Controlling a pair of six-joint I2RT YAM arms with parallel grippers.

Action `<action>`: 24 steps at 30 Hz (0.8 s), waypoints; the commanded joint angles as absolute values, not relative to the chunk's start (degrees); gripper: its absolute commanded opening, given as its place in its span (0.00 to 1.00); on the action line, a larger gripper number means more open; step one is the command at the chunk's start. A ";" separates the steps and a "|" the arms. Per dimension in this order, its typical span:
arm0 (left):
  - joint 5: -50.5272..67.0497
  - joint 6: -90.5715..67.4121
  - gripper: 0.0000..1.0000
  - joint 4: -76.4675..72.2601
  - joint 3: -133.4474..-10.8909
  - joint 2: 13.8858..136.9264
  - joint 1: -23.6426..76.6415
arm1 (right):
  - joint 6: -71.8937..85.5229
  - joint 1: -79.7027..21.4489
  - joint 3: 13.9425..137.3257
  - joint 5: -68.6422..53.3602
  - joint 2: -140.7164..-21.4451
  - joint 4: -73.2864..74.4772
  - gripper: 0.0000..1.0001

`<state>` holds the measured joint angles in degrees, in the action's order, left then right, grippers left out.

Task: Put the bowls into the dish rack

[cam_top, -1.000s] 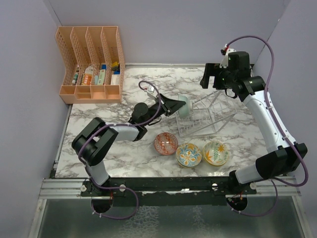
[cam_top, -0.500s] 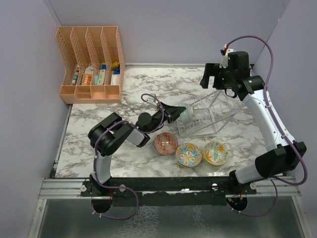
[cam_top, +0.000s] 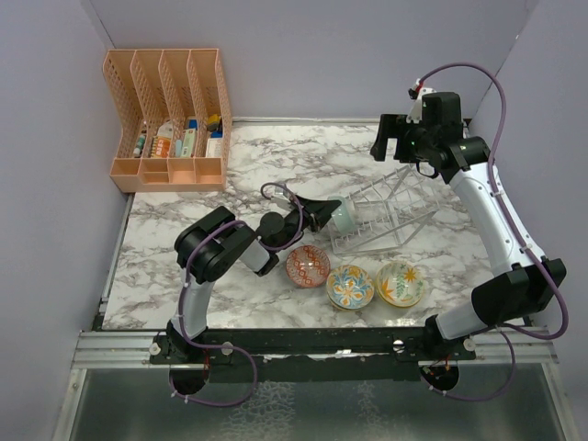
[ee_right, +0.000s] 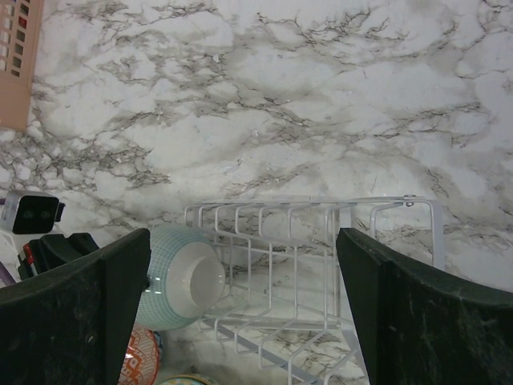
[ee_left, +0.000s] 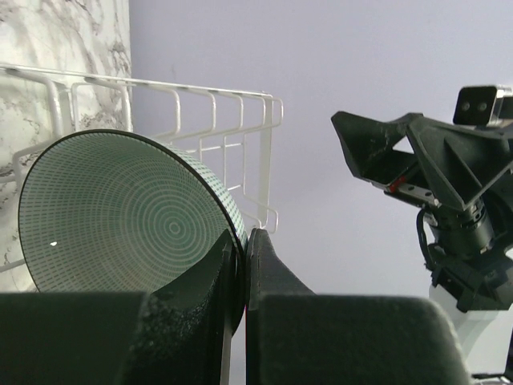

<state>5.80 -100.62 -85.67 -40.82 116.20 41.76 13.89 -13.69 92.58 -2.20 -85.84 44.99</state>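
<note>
Teal bowl (cam_top: pixel 345 217) is standing on edge at the left end of the dish rack (cam_top: pixel 390 213), foot facing into the wires; contact with them, cannot tell. Left gripper (ee_left: pixel 243 245) is pinching the bowl's rim, fingers nearly together with only the wall between. Right gripper (cam_top: pixel 388 147) is hovering above the rack's far side, fingers spread wide, holding nothing. Red-pink bowl (cam_top: pixel 307 265), blue-orange bowl (cam_top: pixel 350 286) and yellow bowl (cam_top: pixel 401 283) are sitting in a row on the marble table (cam_top: pixel 138 266), just in front of the rack.
</note>
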 commanded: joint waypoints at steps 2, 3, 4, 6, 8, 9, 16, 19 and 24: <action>1.16 -105.39 0.00 -101.58 -41.84 117.28 42.06 | 13.55 -13.02 94.35 -2.44 -86.81 44.47 1.00; 0.74 -105.66 0.00 -101.53 -41.84 117.33 42.15 | 13.54 -13.01 94.26 -2.46 -86.85 44.45 1.00; 0.42 -105.90 0.00 -101.57 -41.88 117.33 42.23 | 13.56 -13.01 94.27 -2.50 -86.92 44.41 1.00; -0.18 -106.41 0.00 -101.60 -42.20 117.46 42.48 | 13.55 -13.01 94.18 -2.55 -87.05 44.41 1.00; -1.15 -107.27 0.00 -101.65 -42.64 117.44 42.62 | 13.59 -12.93 94.22 -2.66 -87.16 44.39 1.00; -1.66 -107.59 0.00 -101.67 -42.94 117.31 42.65 | 13.58 -12.92 94.22 -2.66 -87.25 44.34 1.00; -3.57 -108.61 0.00 -101.62 -44.37 116.72 43.11 | 13.62 -12.92 94.04 -3.37 -87.62 44.25 1.00; -3.70 -108.60 0.00 -101.75 -43.87 116.91 43.60 | 13.75 -12.92 93.98 -3.56 -87.66 44.21 1.00; -1.86 -107.56 0.00 -101.95 -43.45 117.81 44.39 | 13.83 -12.83 93.60 -3.88 -87.67 44.08 1.00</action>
